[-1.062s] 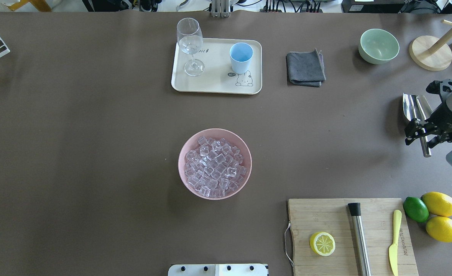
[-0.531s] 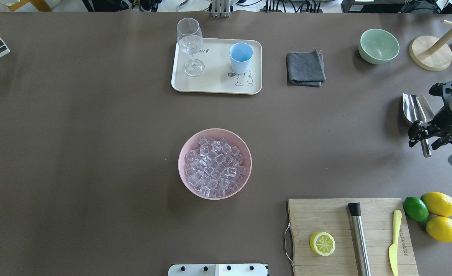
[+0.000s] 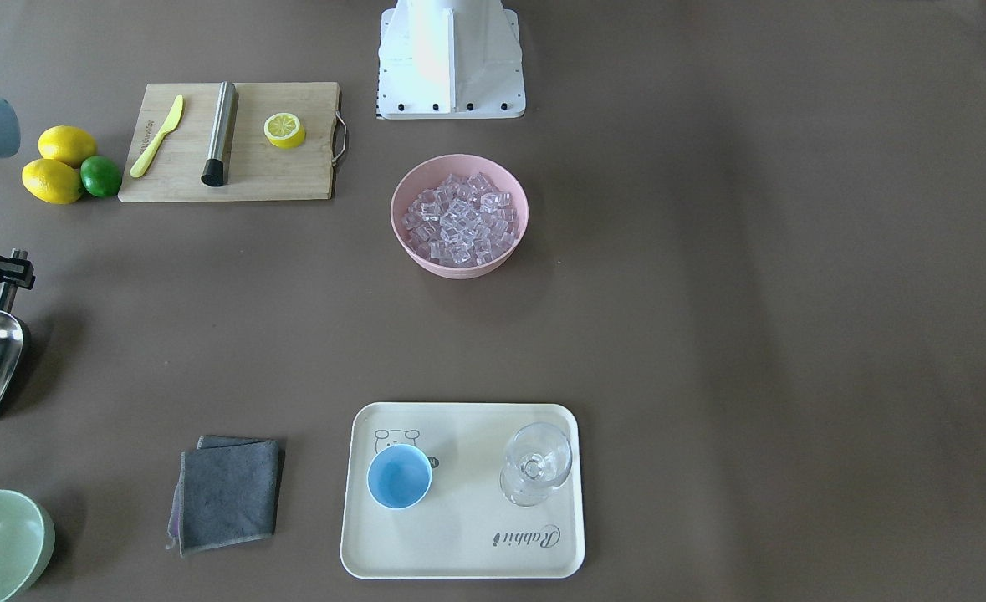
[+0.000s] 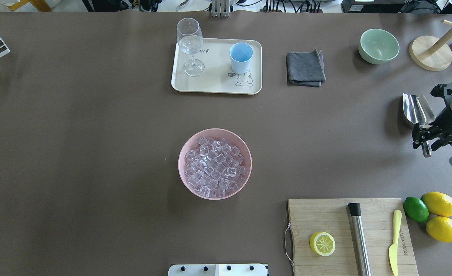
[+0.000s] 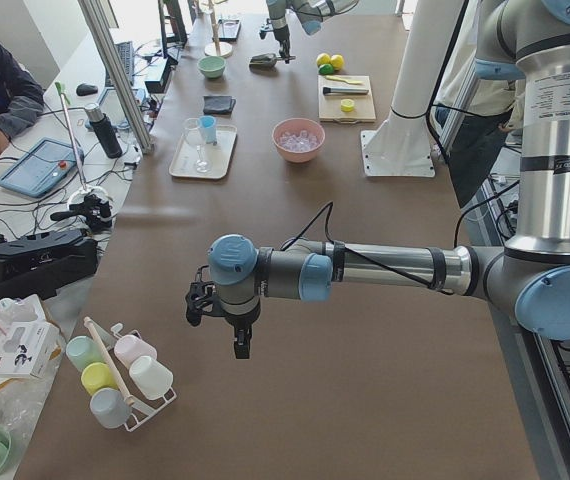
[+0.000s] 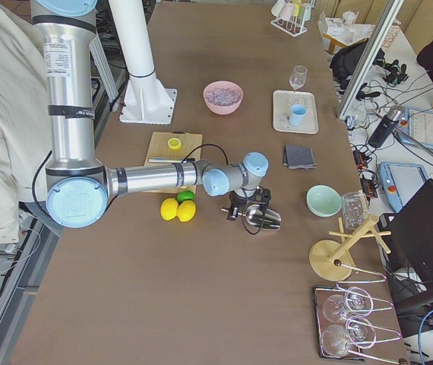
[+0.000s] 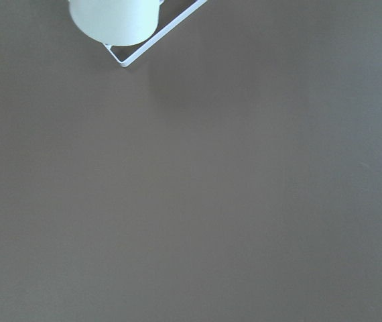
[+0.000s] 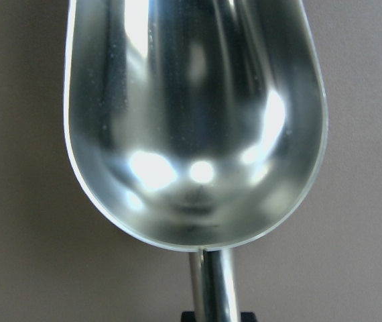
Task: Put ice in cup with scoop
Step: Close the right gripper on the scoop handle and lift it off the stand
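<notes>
The steel scoop (image 4: pixel 415 107) lies on the table at the right edge, trough away from me, and fills the right wrist view (image 8: pixel 191 121). My right gripper (image 4: pixel 425 138) is low over its handle with a finger on each side, half open and closing, as the front view (image 3: pixel 9 269) also shows. The ice (image 4: pixel 214 165) fills a pink bowl (image 4: pixel 183 153) at the table's middle. The light-blue cup (image 4: pixel 241 57) stands upright and empty on a cream tray (image 4: pixel 214 84). My left gripper (image 5: pixel 238 340) hovers over bare table far left; I cannot tell its state.
A stemmed glass (image 4: pixel 190 42) shares the tray. A grey cloth (image 4: pixel 305 69), pale-green bowl (image 4: pixel 379 46) and wooden stand (image 4: pixel 431 53) are at the far right. A cutting board (image 4: pixel 333 218) with rod (image 4: pixel 359 237), knife, half lemon, plus citrus (image 4: pixel 440 214), lies near right.
My right gripper has sunk lower around the scoop's handle and shifted slightly right. The scoop has not moved.
</notes>
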`<state>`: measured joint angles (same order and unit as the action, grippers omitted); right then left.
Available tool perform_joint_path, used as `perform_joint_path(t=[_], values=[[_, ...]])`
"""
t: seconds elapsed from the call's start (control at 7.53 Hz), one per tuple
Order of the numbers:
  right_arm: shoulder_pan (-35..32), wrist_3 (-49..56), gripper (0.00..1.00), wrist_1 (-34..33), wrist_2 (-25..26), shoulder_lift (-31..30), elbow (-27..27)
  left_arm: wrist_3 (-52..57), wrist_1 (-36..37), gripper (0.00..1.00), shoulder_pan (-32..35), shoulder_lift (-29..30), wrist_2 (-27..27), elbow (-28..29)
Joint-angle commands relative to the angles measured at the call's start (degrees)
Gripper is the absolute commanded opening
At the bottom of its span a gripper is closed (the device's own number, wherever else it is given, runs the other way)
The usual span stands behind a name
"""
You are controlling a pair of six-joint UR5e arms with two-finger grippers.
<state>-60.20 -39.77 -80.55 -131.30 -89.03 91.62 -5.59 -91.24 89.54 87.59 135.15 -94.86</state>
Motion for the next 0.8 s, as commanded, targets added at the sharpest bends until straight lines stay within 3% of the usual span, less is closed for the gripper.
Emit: perform_joint_path(t=[0.0,0.27,0.66], values=[[-0.09,0.13,0.0,0.13,-0.09,-0.09,0.31,-0.21,-0.25,0.98,-4.09,0.74,0.11,-2.78],[-0.18,1.0,0.0,-1.09,0.08,-1.22,4.42,-0.12,-0.34,0.98,-8.65,3.54,0.11,-3.93],[-1.14,12.19,0.0,-12.04,0.52,-1.32,14.42,-0.12,-0.34,0.98,-19.63,9.78,0.02,-4.98]])
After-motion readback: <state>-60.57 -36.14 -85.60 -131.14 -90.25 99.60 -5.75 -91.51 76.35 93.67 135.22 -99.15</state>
